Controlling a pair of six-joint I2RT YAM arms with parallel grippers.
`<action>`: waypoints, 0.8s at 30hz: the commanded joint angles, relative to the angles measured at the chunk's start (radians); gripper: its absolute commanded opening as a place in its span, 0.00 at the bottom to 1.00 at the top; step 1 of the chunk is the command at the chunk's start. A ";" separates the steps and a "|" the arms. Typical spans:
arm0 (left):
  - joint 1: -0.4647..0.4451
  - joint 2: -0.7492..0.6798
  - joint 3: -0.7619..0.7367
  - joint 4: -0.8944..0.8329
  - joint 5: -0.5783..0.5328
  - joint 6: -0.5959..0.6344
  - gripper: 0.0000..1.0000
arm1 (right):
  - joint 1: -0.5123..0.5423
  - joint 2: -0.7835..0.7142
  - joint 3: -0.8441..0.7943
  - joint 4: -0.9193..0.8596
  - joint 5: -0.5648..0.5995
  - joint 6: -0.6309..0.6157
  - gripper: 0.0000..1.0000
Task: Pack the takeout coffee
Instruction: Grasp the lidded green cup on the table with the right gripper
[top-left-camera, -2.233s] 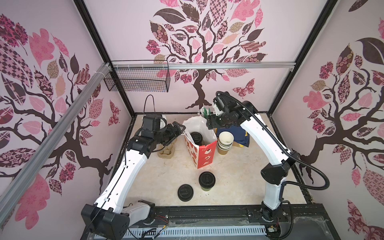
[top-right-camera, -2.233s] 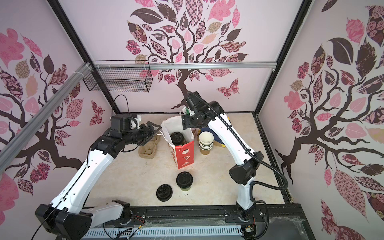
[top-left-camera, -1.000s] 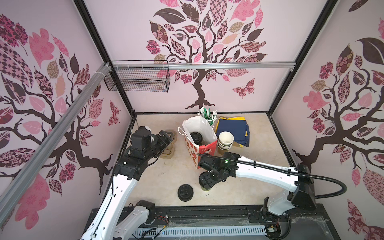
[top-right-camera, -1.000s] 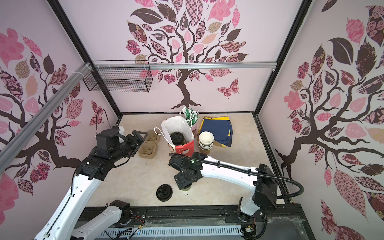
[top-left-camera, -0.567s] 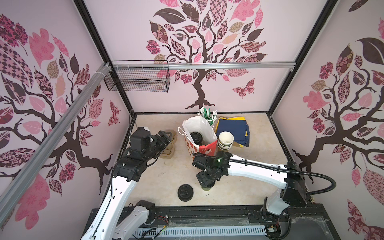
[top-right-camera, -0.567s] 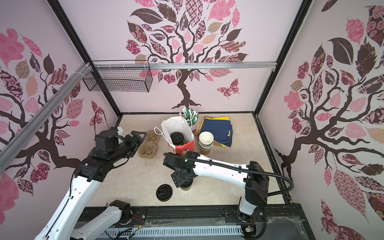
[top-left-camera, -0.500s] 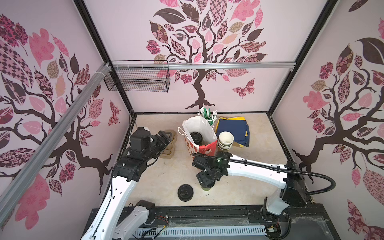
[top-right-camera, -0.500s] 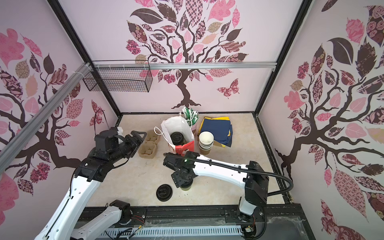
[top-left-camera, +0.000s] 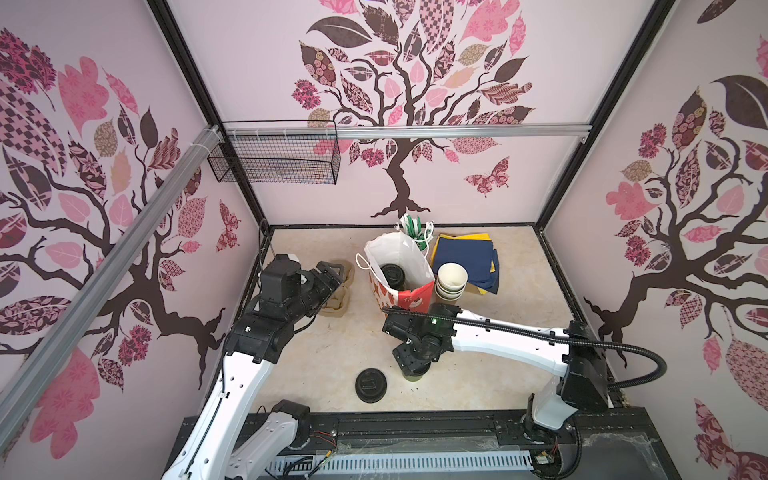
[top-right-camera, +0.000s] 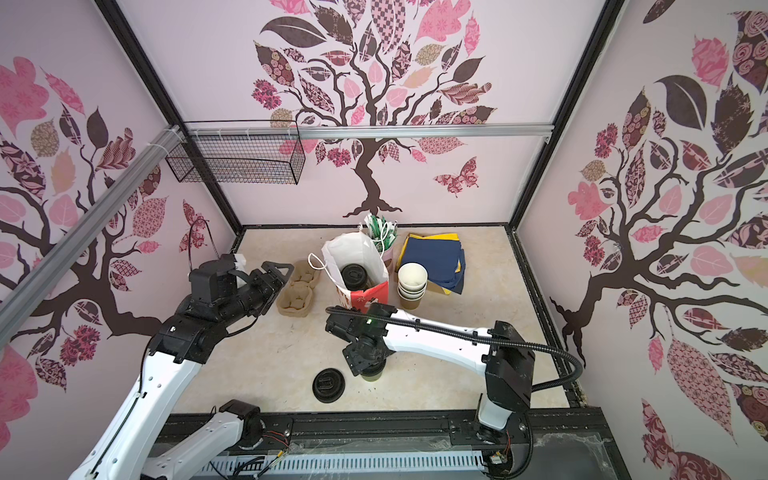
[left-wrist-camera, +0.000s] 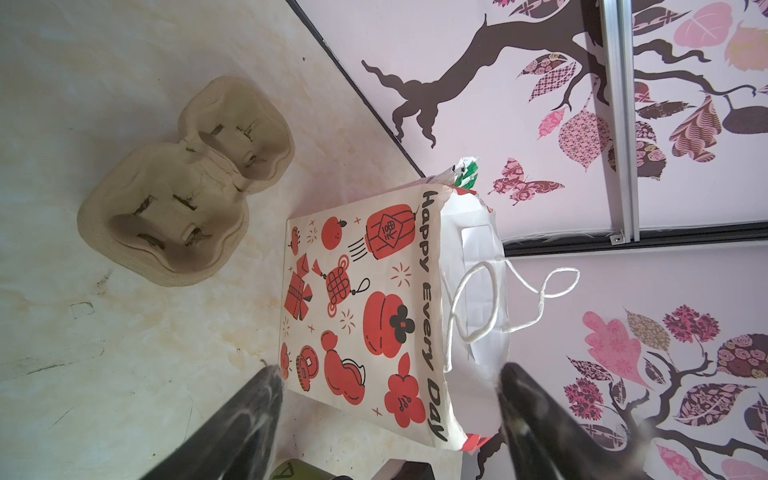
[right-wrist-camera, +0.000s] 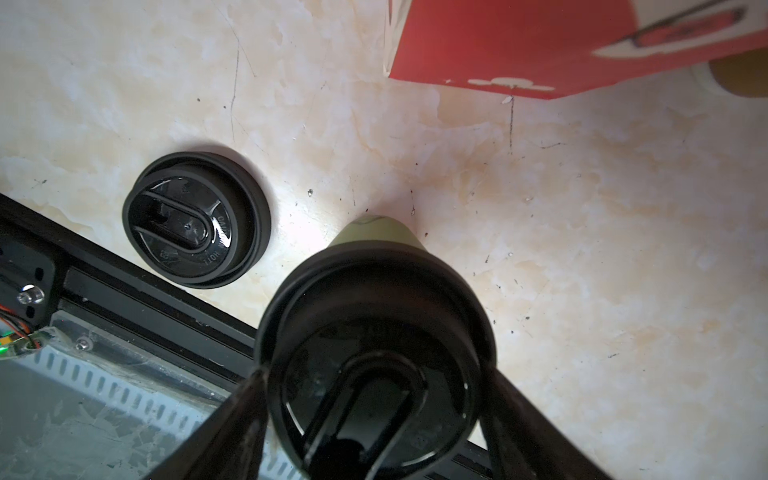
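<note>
On the marbled beige bench (top-left-camera: 332, 353), a red-and-white paper bag (top-left-camera: 409, 298) stands toward the back edge with one black-lidded paper cup (top-left-camera: 392, 273) inside. The left gripper (left-wrist-camera: 386, 370) hangs spread and empty. The right gripper (right-wrist-camera: 374, 374) pinches a brownish-green lidded paper cup (right-wrist-camera: 374, 235), which stands near the front edge beside a loose black plastic lid (right-wrist-camera: 195, 237).

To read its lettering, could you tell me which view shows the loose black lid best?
The right wrist view: the loose lid is close, large and unobstructed, with its lettering visible. In both top views the lid is small; the left wrist view misses it.
</note>
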 joint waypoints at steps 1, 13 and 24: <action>0.006 -0.007 -0.033 -0.004 -0.005 0.003 0.84 | 0.006 0.036 0.003 -0.018 0.003 0.003 0.80; 0.006 -0.004 -0.031 -0.003 -0.008 0.002 0.84 | 0.006 0.013 0.014 -0.036 0.012 0.008 0.73; 0.008 0.043 0.015 0.061 0.155 0.119 0.85 | 0.006 -0.104 0.105 -0.206 0.050 0.022 0.72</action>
